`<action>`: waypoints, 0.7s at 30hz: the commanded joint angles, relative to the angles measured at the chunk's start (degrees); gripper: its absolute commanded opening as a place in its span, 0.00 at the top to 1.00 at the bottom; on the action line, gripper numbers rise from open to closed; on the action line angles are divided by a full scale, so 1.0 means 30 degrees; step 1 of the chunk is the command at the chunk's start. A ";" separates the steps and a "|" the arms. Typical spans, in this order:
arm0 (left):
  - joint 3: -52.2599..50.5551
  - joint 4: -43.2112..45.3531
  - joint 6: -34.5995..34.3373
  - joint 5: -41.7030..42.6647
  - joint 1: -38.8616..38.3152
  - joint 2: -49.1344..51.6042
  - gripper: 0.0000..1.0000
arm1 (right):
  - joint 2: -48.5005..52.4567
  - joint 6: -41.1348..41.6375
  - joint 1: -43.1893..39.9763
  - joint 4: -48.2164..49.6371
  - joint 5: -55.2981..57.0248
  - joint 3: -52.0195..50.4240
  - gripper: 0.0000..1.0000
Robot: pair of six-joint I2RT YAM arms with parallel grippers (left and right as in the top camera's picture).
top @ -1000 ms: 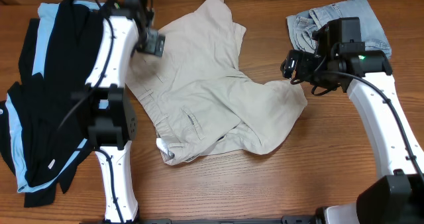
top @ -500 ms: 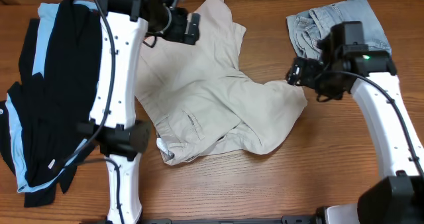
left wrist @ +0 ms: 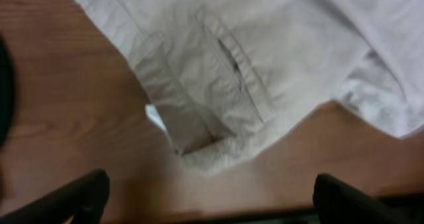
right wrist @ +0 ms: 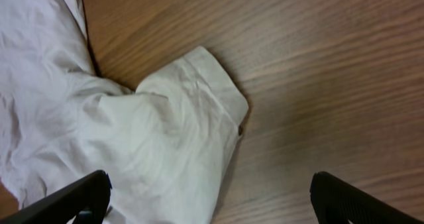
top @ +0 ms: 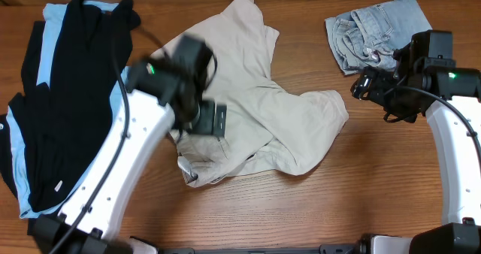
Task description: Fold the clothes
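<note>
L gripper (left wrist: 211, 181) wide open, empty (over khaki shorts (top: 248, 111)); R gripper (right wrist: 209, 181) same.

Even indoor light, left arm motion-blurred.

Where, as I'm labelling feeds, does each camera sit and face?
Overhead: above table, looking down at khaki shorts, black garment, denim shorts; left arm, right arm show.
Left wrist: on left arm, down at the pocket; open fingers show.
Right wrist: on right arm, down at a shorts leg; open fingers show.
All share khaki shorts.
</note>
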 commanded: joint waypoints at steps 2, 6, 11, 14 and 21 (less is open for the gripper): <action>-0.5384 0.2565 -0.2616 0.1457 -0.0998 -0.3279 0.00 | -0.0226 -0.0350 -0.0029 0.0189 0.0197 0.0058 0.00; -0.9173 0.4969 -0.3308 0.1501 -0.1290 -0.4772 0.00 | -0.0226 -0.0408 -0.0029 0.0423 0.0189 0.0058 0.00; -1.1948 0.6943 -0.4823 0.1530 -0.1195 -0.4182 0.00 | -0.0226 -0.0408 -0.0029 0.0670 0.0124 0.0044 0.00; -1.2517 0.7927 -0.4969 0.1472 -0.1195 -0.3337 0.00 | -0.0189 -0.0408 -0.0029 0.0707 0.0124 0.0036 0.00; -1.2531 1.0214 -0.4976 0.0102 -0.1049 -0.2412 0.18 | 0.0109 -0.0408 -0.0029 0.0911 0.0153 0.0022 0.03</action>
